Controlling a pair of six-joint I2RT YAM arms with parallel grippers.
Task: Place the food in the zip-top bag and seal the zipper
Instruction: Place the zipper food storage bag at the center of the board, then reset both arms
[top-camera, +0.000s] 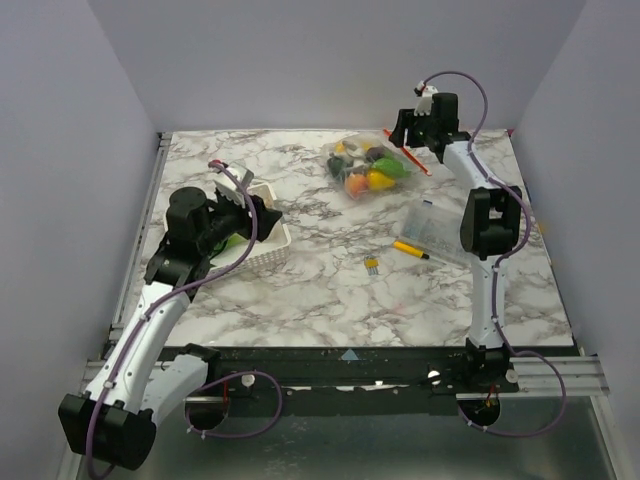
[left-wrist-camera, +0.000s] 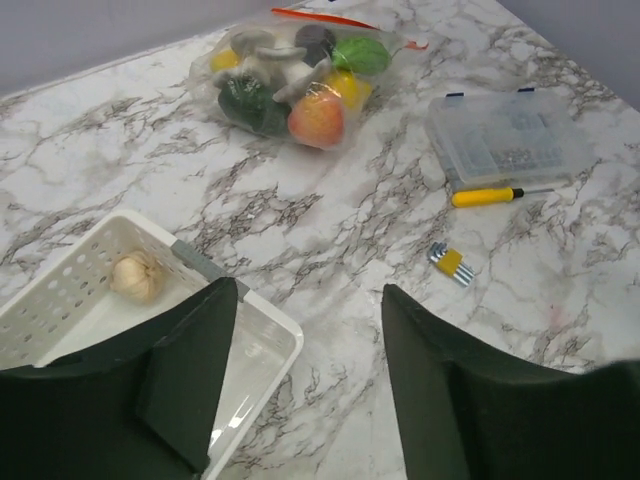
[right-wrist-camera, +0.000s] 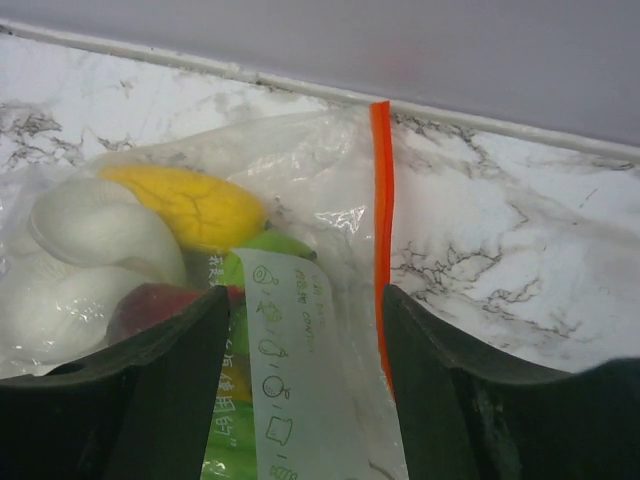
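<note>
The zip-top bag (top-camera: 366, 170) lies at the back of the table, holding several toy foods: yellow (right-wrist-camera: 185, 205), white (right-wrist-camera: 90, 235), green and red pieces. Its orange-red zipper (right-wrist-camera: 381, 220) runs along the mouth edge on the right side (top-camera: 408, 156). My right gripper (right-wrist-camera: 305, 380) is open just above the bag's mouth end (top-camera: 416, 140), with the printed label and zipper between its fingers. My left gripper (left-wrist-camera: 310, 350) is open and empty over the corner of the white basket (left-wrist-camera: 60, 300), which holds a white garlic piece (left-wrist-camera: 135, 277). The bag also shows in the left wrist view (left-wrist-camera: 295, 80).
A rigid clear compartment box (top-camera: 440, 230) sits right of centre, with a yellow screwdriver (top-camera: 410, 250) in front of it. A small yellow-and-striped item (top-camera: 371, 265) lies near the middle. Something green (top-camera: 233, 240) shows in the basket under my left arm.
</note>
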